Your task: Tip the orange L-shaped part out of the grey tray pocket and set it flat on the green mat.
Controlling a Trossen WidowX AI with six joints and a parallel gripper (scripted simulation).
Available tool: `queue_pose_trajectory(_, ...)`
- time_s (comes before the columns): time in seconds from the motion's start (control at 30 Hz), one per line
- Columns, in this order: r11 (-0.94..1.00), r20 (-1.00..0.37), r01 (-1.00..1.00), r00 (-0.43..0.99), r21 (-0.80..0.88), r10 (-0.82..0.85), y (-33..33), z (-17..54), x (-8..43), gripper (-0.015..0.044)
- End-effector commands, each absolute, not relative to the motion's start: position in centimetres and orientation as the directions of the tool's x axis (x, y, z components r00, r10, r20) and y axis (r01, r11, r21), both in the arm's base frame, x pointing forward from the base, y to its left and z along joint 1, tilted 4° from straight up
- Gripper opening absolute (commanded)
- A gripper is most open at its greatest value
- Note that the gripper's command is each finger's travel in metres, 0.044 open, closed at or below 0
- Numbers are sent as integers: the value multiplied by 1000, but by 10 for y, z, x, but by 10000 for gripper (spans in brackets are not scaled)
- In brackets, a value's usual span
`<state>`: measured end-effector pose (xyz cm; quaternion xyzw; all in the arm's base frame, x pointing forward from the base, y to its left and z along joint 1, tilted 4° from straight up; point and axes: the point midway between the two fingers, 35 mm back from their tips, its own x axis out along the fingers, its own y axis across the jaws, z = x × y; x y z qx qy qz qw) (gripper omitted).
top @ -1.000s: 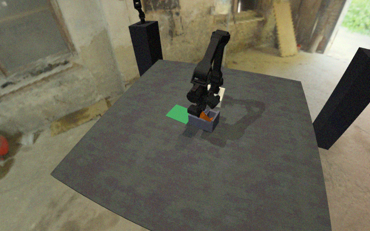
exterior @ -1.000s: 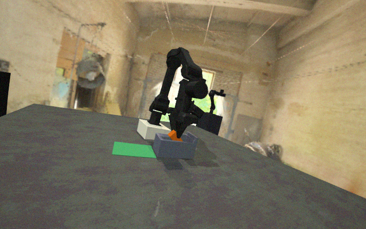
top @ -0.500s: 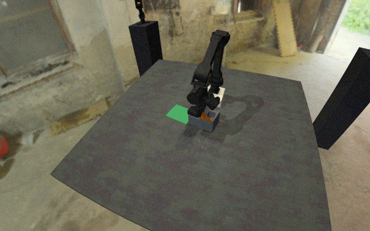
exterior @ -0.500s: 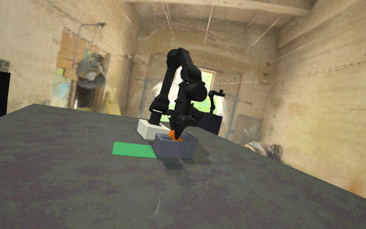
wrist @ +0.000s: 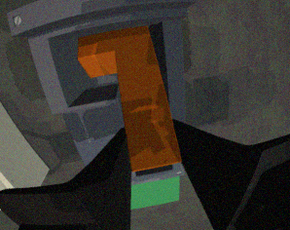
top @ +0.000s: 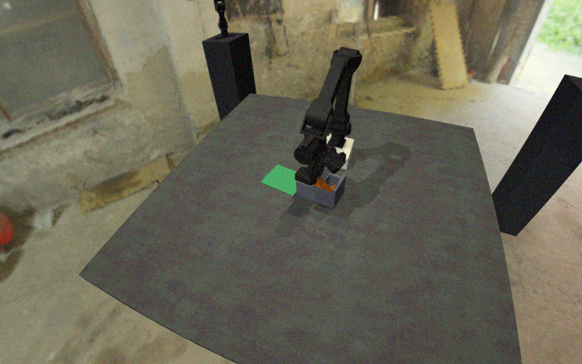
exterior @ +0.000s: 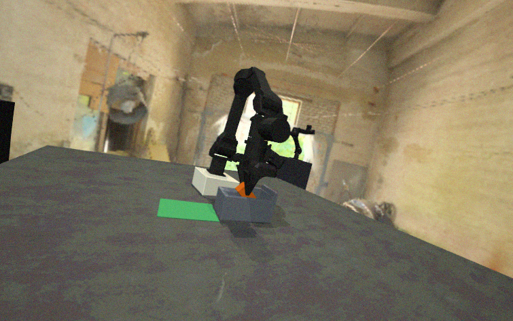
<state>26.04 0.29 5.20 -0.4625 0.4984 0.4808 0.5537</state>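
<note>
In the wrist view the near end of the orange part [wrist: 145, 111] is in plain view between the dark jaws, with a jaw against each side. The green mat [wrist: 156, 192] shows only as a small patch. From above, the arm [top: 324, 122] covers part of the tray [top: 324, 195].

The dark table [top: 238, 253] carries the grey tray [top: 317, 193], green mat [top: 279, 179] and white base [exterior: 206, 181].

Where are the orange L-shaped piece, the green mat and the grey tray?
orange L-shaped part [wrist: 144, 101]: wrist view, on its long straight stem, above the gripper.
green mat [top: 279, 179]: top view, on the middle of the green patch.
grey tray [exterior: 238, 209]: exterior view, on its front outer wall.
</note>
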Motion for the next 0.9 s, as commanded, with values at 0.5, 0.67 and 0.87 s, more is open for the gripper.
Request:
queue_pose_trajectory(0.5, 113, -997, -993, 43, -35, 71, 1, 76, 260, 0)
queue_pose_trajectory(0.67, 114, -997, -993, 43, -35, 71, 1, 83, 260, 0)
queue_pose_trajectory(0.87, 114, -997, -993, 43, -35, 71, 0, 93, 259, 0)
